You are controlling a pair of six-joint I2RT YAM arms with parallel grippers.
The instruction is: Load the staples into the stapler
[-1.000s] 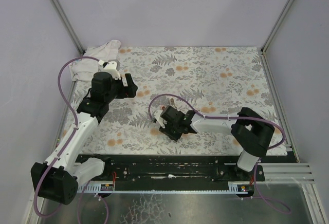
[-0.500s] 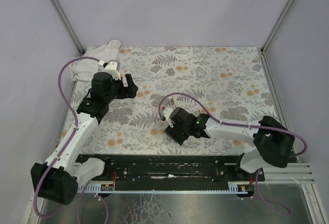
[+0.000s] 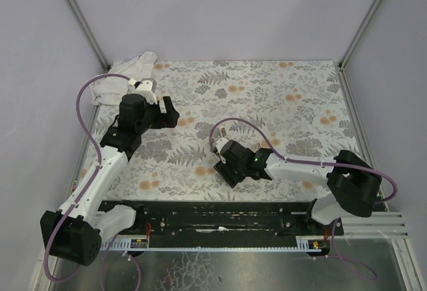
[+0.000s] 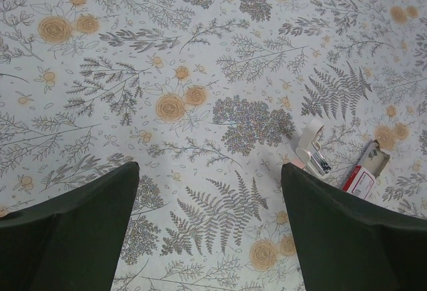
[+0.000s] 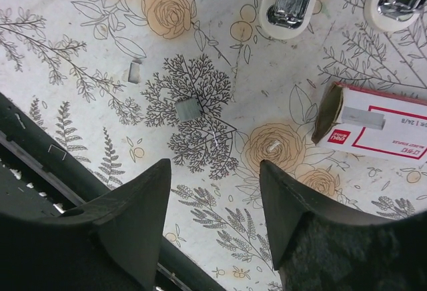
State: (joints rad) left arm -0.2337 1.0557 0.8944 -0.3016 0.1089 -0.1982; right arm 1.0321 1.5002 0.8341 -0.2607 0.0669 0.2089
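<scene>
Hangs left gripper spread and empty, well apart from stapler; has just spread right gripper near stapler, pinching nothing; leaves staple box beside stapler, loose staple strip near it, seemingly dropped, so needs re-picking

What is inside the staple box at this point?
The staple box lies with its end flap open. A short grey staple strip shows near that end, though whether in or on the box is unclear. The cardboard covers the rest of the inside.
</scene>
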